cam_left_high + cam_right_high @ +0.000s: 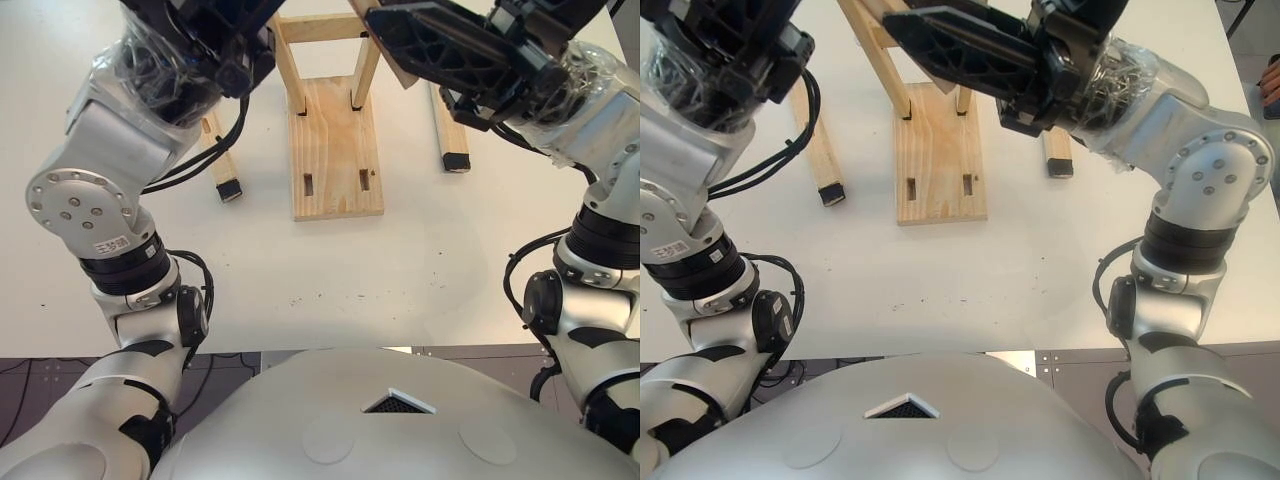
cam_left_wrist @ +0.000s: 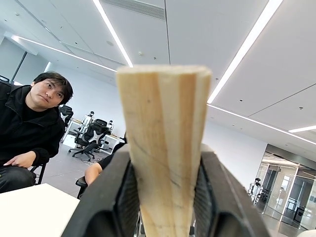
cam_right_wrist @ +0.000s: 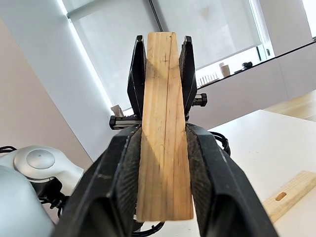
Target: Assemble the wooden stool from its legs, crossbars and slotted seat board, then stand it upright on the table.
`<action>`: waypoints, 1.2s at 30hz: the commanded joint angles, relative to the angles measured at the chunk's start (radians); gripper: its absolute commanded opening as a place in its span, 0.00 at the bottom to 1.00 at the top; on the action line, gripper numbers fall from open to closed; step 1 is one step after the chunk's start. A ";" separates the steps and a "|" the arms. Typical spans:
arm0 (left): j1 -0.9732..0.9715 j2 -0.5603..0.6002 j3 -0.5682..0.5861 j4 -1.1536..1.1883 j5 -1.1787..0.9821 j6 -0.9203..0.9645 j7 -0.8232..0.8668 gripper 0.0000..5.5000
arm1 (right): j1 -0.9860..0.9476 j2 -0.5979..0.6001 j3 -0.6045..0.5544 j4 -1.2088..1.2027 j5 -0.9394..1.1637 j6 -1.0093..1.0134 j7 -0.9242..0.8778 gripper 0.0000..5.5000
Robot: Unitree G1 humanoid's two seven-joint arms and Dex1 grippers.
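The slotted seat board (image 1: 335, 150) lies flat on the white table. A leg frame, two legs (image 1: 290, 75) joined by a crossbar (image 1: 320, 28), stands tilted with its feet in the board's far slots. The two near slots (image 1: 308, 184) are empty. My left gripper (image 2: 165, 207) is shut on a wooden bar at the frame's upper left. At the frame's upper right, my right gripper (image 3: 165, 168) is shut on the same bar, with one long black finger (image 1: 440, 45) lying over the right leg. The frame's top is hidden behind both grippers.
Two loose legs with black end caps lie on the table, one left of the board (image 1: 225, 170) and one right of it (image 1: 450, 135). The table's near half (image 1: 330, 280) is bare. A seated person is behind the table in the left wrist view.
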 commanded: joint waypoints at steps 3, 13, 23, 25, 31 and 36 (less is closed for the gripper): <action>-0.023 0.023 0.001 0.000 0.027 -0.026 0.006 0.23 | 0.018 -0.013 0.017 -0.035 -0.051 -0.024 -0.005 0.23; -0.061 0.031 0.010 0.076 0.100 -0.053 0.131 0.49 | -0.012 0.018 0.084 -0.053 -0.369 -0.244 -0.066 0.23; -0.057 -0.036 0.008 0.151 0.198 -0.070 0.299 0.49 | 0.013 -0.005 0.394 0.010 -1.167 -0.864 -0.136 0.23; -0.053 -0.045 0.014 0.150 0.193 -0.068 0.302 0.45 | 0.022 0.007 0.401 0.050 -1.218 -0.923 -0.143 0.23; -0.049 -0.067 0.050 0.164 0.154 -0.074 0.311 0.25 | 0.016 0.051 0.339 0.119 -1.224 -0.972 -0.183 0.23; -0.051 -0.078 0.057 0.158 0.140 -0.076 0.309 0.11 | 0.024 0.065 0.342 0.114 -1.222 -0.974 -0.162 0.23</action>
